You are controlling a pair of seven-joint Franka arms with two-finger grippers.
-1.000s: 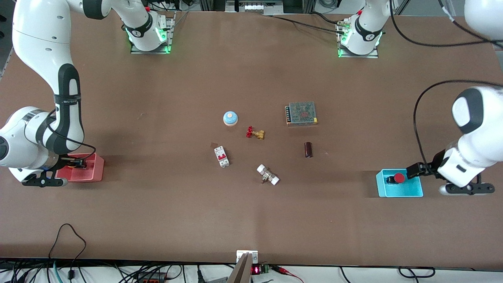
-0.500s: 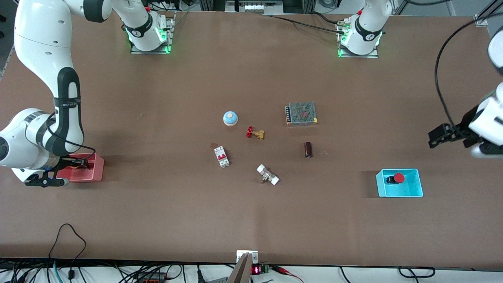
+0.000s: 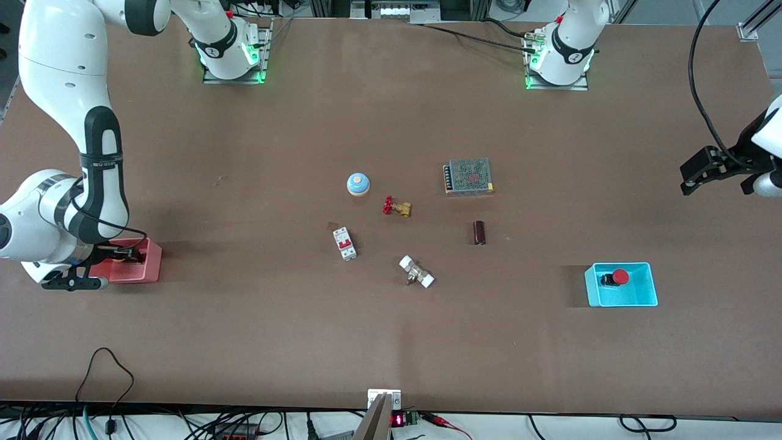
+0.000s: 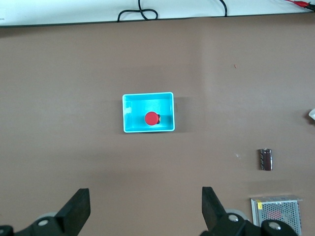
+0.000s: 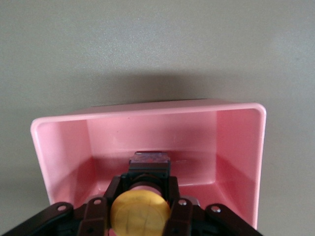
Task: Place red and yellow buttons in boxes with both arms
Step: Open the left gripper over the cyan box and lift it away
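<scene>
The red button (image 3: 620, 277) lies in the cyan box (image 3: 635, 300) toward the left arm's end of the table; both show in the left wrist view, the button (image 4: 151, 118) inside the box (image 4: 129, 113). My left gripper (image 3: 693, 177) is open and empty, raised high over bare table (image 4: 146, 201), well away from the cyan box. My right gripper (image 3: 125, 253) reaches into the salmon-pink box (image 3: 151, 269). In the right wrist view it (image 5: 139, 216) is shut on the yellow button (image 5: 139, 209), held low inside the pink box (image 5: 236, 147).
In the middle of the table lie a light-blue dome (image 3: 358, 184), a brass valve with red handwheel (image 3: 397, 208), a grey mesh-topped box (image 3: 468, 176), a white circuit breaker (image 3: 344, 243), a dark cylinder (image 3: 479, 233) and a white-ended fitting (image 3: 416, 272).
My left gripper has lifted away from the cyan box, toward the arm bases and the table's end, leaving the red button in the box. The right gripper has barely moved.
</scene>
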